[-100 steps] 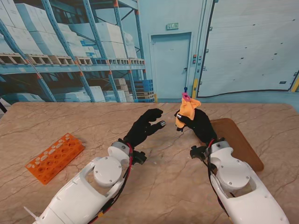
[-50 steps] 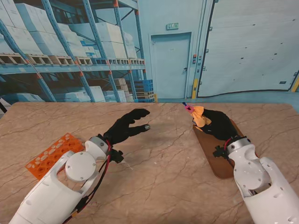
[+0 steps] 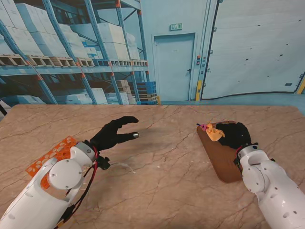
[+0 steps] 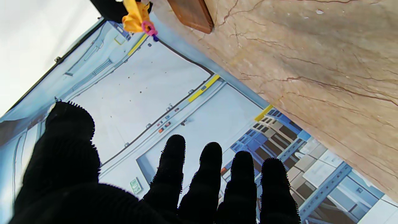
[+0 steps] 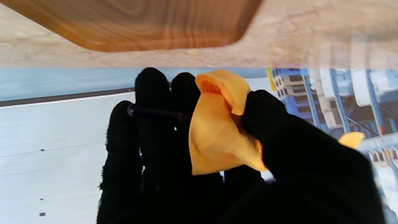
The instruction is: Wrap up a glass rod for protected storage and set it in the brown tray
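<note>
From the stand, the black-gloved right hand [image 3: 232,134] grips the orange-cloth-wrapped glass rod [image 3: 213,131] over the flat brown wooden tray [image 3: 221,160] at right, the left hand [image 3: 113,134] empty, fingers spread; the right wrist view confirms placement is next: lower, then release.

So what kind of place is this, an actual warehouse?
Probably not: more likely a lab or demo bench. The warehouse shelving looks like a flat printed backdrop rising straight from the marble-patterned table, which holds just an orange test-tube rack and a brown tray.
</note>
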Controlling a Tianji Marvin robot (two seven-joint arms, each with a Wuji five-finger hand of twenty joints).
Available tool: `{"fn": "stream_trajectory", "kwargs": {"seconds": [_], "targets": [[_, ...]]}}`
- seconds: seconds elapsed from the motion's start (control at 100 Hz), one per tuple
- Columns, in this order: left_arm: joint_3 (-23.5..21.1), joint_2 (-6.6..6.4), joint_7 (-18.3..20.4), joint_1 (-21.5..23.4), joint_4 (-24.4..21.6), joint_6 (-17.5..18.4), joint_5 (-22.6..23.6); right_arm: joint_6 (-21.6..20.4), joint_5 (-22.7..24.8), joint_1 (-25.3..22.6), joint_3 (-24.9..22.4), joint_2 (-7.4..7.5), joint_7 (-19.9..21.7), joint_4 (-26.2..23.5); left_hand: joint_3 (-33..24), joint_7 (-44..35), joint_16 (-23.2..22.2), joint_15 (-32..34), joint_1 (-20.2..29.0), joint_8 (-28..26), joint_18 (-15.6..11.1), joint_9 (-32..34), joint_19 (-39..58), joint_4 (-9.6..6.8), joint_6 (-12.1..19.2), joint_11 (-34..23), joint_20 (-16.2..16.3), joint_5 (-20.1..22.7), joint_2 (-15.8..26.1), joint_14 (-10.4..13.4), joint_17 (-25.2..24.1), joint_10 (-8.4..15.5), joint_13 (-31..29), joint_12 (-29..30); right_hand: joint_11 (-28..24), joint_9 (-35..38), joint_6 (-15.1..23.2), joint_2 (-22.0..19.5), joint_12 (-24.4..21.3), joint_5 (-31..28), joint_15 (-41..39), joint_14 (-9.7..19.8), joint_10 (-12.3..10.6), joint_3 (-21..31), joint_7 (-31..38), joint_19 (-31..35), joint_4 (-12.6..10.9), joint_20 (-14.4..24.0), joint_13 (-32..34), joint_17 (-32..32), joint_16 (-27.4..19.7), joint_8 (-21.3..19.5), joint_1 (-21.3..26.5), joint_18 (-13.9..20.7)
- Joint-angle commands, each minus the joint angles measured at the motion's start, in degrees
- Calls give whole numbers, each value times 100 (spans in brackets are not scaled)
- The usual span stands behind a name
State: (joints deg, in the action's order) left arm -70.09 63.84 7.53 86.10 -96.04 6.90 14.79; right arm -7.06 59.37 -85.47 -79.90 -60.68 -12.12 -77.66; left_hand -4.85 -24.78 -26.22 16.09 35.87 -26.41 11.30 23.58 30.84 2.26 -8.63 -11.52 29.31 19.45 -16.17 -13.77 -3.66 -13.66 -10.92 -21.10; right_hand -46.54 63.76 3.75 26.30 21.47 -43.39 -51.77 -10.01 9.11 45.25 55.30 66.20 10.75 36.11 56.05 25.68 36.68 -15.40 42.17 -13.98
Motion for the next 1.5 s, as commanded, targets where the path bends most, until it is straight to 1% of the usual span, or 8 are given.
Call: {"fn": "stream_trajectory", "kwargs": {"seconds": [0.0,0.57,0.7,0.73,0.83,1.02,1.23,1.49], "targets": [[-62,-35,-5,132,-81,52,108,158,97,-29,43,25,31,168,156,272,78,-121,86,94,-8,93,-45,-174,21,198,-58,95,206,-32,-11,-25,-77,75,-131,69,78,28,5,-231,-211,-44,280,334,163,245,58,-39,-73,50,77,55,267,40],[-63,46,-307,400,-260,-157,-28,1221,864,346,735,211,-652,1401,294,423,75,-96,178,182,61,431,178,-177,122,359,-112,287,446,-176,64,-125,-230,64,-150,-126,30,72,-6,-122,-269,-205,350,477,131,495,-2,-141,-309,-193,-19,89,156,-70],[-61,52,-301,424,-306,-235,-81,1418,743,455,859,194,-532,1507,319,413,65,-69,214,179,62,456,256,-177,126,381,-119,301,498,-199,46,-136,-226,50,40,-857,-69,650,4,530,83,-167,367,852,-138,368,-30,-342,-966,-561,-239,39,-353,-54],[-61,54,-304,432,-319,-252,-94,1427,720,469,870,193,-490,1515,325,413,64,-64,217,180,68,463,273,-177,126,385,-121,302,515,-200,47,-142,-225,47,79,-1120,-95,785,37,626,195,-153,384,1051,-511,284,-53,-387,-1188,-690,-296,-194,-593,-51],[-61,65,-345,450,-354,-293,-106,1470,773,456,856,215,-294,1453,348,408,56,-38,229,180,75,493,328,-176,131,391,-130,311,555,-211,50,-143,-242,34,139,-1925,-156,1079,90,1079,550,-6,314,1519,-1369,7,-610,-415,-1768,-964,-451,-1078,-1187,44],[-63,80,-397,463,-383,-297,-134,1498,1089,324,707,275,24,1220,366,380,46,1,283,174,94,528,406,-183,143,393,-154,302,557,-223,44,-148,-257,11,368,-2879,5,1725,37,1971,1092,146,58,1547,-1351,-325,-569,-433,-2289,-1169,-672,-1255,-1013,188],[-64,92,-479,482,-380,-271,-87,1318,1570,-37,270,339,510,686,390,363,49,11,308,174,92,510,454,-190,146,401,-191,266,512,-205,31,-132,-240,-3,680,-3489,41,1917,-87,2444,1671,230,-115,1508,-1365,-604,-525,-438,-2646,-1302,-896,-1184,-991,254],[-127,46,-492,528,-411,-248,390,910,1820,-502,-317,331,504,111,453,440,79,-50,202,194,393,430,549,-221,225,429,-157,61,290,-175,71,-79,-239,-5,525,-3905,69,1811,-26,2460,1683,260,149,1415,-1168,-798,-567,-381,-2737,-1403,-848,-1289,-1095,262]]}}
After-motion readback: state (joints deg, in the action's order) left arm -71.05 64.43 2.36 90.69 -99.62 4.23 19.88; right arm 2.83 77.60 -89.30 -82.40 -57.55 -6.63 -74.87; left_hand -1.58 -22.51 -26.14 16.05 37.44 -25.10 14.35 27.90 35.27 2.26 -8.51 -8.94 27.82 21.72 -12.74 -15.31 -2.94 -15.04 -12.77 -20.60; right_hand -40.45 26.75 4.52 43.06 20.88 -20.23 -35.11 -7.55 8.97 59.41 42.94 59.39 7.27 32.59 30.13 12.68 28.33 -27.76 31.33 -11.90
